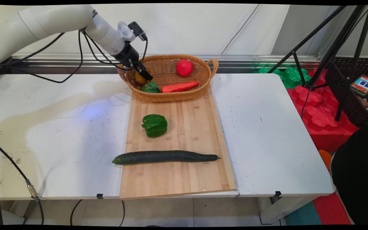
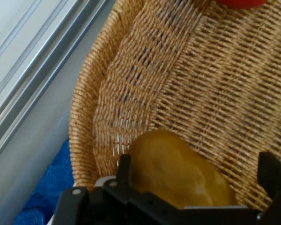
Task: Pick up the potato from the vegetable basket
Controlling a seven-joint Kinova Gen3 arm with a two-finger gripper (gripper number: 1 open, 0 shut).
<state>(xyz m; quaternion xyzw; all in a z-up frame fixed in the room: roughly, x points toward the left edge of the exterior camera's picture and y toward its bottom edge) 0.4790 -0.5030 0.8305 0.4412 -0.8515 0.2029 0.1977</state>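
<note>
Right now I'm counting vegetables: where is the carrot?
In the main view the carrot lies inside the wicker basket at the cutting board's far end, near the front rim, below the red tomato.

Looks like a robotics lab: black tripod [image 1: 331, 48] at the right, foam blocks [image 1: 315, 108] beside the white table [image 1: 267, 134].

Half hidden behind the gripper [image 1: 143, 74] and the basket [image 1: 203, 89] wall: a yellowish-brown lump [image 1: 138, 78], kind not clear. In the hand view, the same lump [image 2: 173, 171] cut off below by the black linkage. At the top edge there, only a sliver of a red thing [image 2: 239, 3]. Low beside the basket [image 2: 89, 122], a blue patch [image 2: 47, 187], cut off and unidentifiable. Finger contact with the lump not discernible.
</note>
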